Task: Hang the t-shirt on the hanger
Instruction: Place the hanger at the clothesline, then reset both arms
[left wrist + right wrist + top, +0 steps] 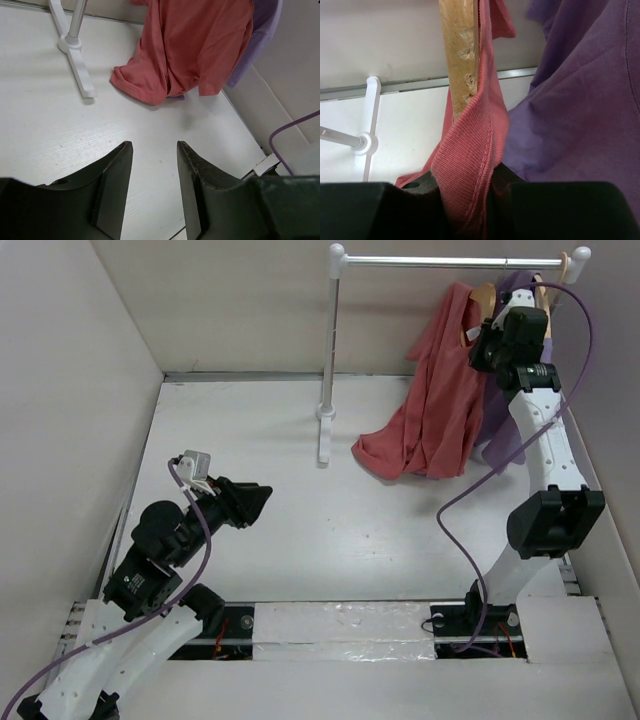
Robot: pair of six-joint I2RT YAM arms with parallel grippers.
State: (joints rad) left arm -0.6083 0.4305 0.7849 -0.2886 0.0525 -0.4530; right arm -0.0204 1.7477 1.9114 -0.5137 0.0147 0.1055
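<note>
The coral-red t-shirt [432,410] hangs from the rail at the back right, its hem resting on the table. An arm of the wooden hanger [460,55] is inside its ribbed neck [470,160]. My right gripper [487,343] is raised beside the hanger [483,300] and is shut on the t-shirt's neckband [467,200]. High over the table at the left, my left gripper [262,498] is open and holds nothing. Through its fingers [117,170] I see bare table, with the t-shirt [185,50] farther off.
A purple t-shirt [515,390] hangs right behind the red one, close to the right wall [580,90]. The white garment rack has a post [330,350] and a foot [323,435] at the back centre. A purple cable [470,480] loops from the right arm.
</note>
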